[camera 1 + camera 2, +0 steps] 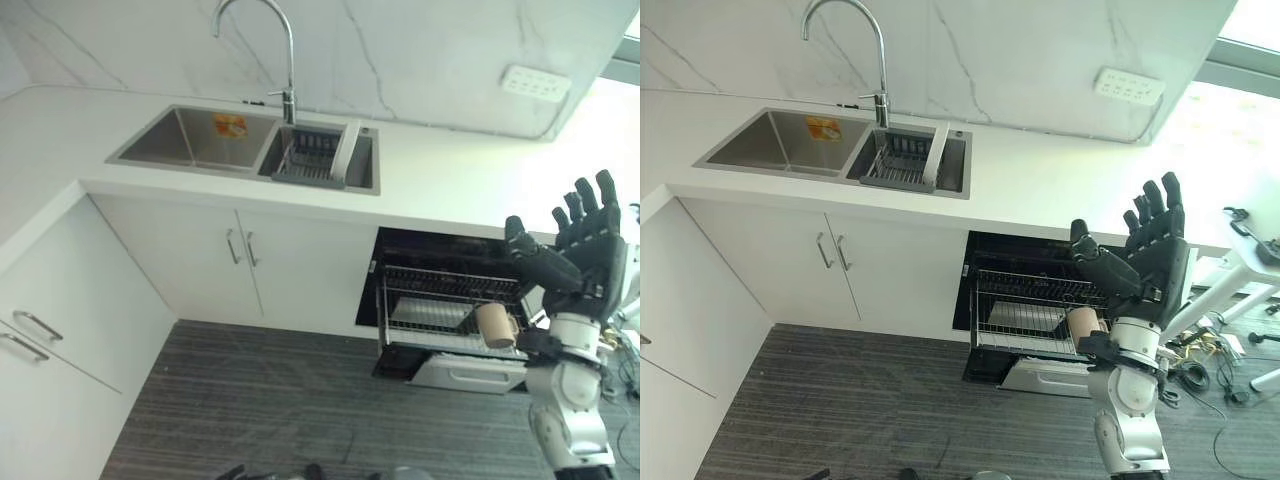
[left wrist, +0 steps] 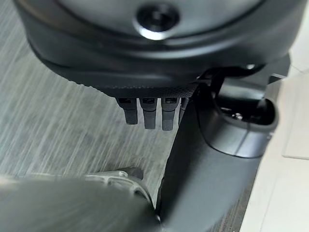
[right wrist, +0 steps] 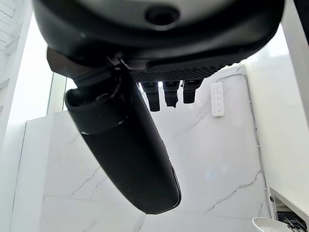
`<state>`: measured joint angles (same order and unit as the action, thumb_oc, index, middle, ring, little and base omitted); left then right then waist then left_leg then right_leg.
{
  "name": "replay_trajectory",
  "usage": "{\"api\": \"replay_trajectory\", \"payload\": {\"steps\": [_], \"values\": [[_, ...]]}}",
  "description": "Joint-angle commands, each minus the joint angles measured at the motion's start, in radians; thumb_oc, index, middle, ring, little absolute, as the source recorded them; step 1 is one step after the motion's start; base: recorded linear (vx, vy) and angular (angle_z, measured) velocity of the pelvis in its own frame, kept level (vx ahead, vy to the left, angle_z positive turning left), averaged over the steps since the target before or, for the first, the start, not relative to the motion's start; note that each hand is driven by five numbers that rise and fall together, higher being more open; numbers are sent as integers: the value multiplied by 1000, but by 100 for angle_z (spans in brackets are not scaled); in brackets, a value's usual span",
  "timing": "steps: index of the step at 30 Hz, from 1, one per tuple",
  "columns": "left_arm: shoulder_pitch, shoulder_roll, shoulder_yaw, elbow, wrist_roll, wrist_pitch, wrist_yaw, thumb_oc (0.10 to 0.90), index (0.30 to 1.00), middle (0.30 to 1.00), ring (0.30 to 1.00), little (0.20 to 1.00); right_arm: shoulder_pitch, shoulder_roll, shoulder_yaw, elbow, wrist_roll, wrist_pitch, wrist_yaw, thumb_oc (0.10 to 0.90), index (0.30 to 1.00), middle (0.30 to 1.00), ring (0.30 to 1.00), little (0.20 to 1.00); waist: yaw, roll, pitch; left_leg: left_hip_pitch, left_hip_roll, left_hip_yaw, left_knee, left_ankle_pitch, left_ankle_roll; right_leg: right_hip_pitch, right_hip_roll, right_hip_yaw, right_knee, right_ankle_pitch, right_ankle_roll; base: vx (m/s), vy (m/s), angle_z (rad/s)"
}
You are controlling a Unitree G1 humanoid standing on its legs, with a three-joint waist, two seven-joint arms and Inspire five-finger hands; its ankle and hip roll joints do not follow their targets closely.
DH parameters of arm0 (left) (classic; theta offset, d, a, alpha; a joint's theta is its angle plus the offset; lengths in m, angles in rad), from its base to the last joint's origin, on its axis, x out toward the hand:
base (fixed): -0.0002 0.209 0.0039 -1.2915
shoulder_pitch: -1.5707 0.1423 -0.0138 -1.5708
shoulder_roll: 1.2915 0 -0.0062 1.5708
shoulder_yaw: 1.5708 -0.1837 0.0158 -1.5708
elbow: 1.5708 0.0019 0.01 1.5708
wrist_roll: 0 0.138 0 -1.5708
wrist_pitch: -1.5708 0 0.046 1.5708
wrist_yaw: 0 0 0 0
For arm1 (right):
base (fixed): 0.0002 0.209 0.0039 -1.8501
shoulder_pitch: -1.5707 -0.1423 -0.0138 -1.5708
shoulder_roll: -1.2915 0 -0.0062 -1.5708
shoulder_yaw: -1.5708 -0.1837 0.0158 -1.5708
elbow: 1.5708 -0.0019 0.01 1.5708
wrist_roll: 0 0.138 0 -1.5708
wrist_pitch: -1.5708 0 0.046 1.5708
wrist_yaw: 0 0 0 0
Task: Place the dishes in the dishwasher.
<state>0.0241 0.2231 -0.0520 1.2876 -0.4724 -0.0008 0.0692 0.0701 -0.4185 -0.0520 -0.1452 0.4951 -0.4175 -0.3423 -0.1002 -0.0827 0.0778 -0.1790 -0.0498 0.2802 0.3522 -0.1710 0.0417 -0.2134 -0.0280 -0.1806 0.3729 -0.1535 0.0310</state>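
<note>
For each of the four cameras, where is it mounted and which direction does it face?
Left and right eye views: on the head, looking down at the steel double sink, the pulled-out wire dishwasher rack, and the raised, open right hand.
Left wrist view: faces grey striped floor past the left hand.
Right wrist view: faces the marble wall, as both eye views do.

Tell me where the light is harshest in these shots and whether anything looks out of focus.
In the right eye view, daylight from the far right washes out the countertop; in the left wrist view, the silver arm at the bottom is a soft blur; in the right wrist view, the right hand is a dark silhouette against the bright marble wall.
</note>
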Motion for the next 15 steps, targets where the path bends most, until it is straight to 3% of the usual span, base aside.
{"api": "replay_trajectory", "payload": {"steps": [1,5,6,7,8,10,12,14,15], "values": [[61,-37,-51,14,24,10,0,800,900,900,900,900,-122,-70,-63,-30,72,-25,137,800,900,900,900,900,31,45,33,111,47,-101,-52,-24,2,52,-6,-55,-73,121,43,198,-124,-84],[71,-42,-61,3,15,-1,-13,800,900,900,900,900,-127,-66,-10,-21,95,-12,190,800,900,900,900,900,32,24,36,170,34,-66,-52,4,-9,76,-3,-21,-73,66,8,221,-122,-46],[73,-47,-62,-6,7,-6,-14,800,900,900,900,900,-128,-69,11,-19,91,-13,200,800,900,900,900,900,32,10,38,198,30,-55,-52,71,-22,86,-3,11,-73,52,-8,314,-195,0],[76,-52,-68,-17,-19,-8,-13,800,900,900,900,900,-133,-68,34,-15,83,-17,212,800,900,900,900,900,41,-4,49,170,47,-53,75,152,-50,103,-8,21,-73,42,-30,279,-229,-26],[82,-63,-56,-31,-22,-11,-12,800,900,900,900,900,-136,-66,55,-6,77,-27,228,800,900,900,900,900,53,-12,65,85,62,-77,262,194,-67,117,-6,37,-73,42,-49,204,-216,-40],[79,-67,-41,-66,-15,5,-13,800,900,900,900,900,-142,-55,82,-7,39,-27,231,800,900,900,900,900,72,-14,86,-47,84,-122,464,242,-78,140,1,59,-73,44,-73,169,-88,-19],[69,-63,-39,-103,-16,31,-11,800,900,900,900,900,-168,-51,115,-14,22,-15,218,800,900,900,900,900,99,-5,103,-88,57,-142,380,236,-60,160,12,95,-73,34,-67,209,98,-21],[57,-58,-43,-102,-2,45,-15,800,900,900,900,900,-210,-52,149,-25,1,21,197,800,900,900,900,900,113,2,101,-50,73,-146,129,278,-64,180,26,135,-73,12,-54,290,264,-80],[55,-58,-52,-97,-19,49,-8,800,900,900,900,900,-223,-54,168,-26,-4,32,196,800,900,900,900,900,122,14,102,-45,71,-194,-2,316,-74,200,40,163,-73,-1,-47,330,367,-96]]}}
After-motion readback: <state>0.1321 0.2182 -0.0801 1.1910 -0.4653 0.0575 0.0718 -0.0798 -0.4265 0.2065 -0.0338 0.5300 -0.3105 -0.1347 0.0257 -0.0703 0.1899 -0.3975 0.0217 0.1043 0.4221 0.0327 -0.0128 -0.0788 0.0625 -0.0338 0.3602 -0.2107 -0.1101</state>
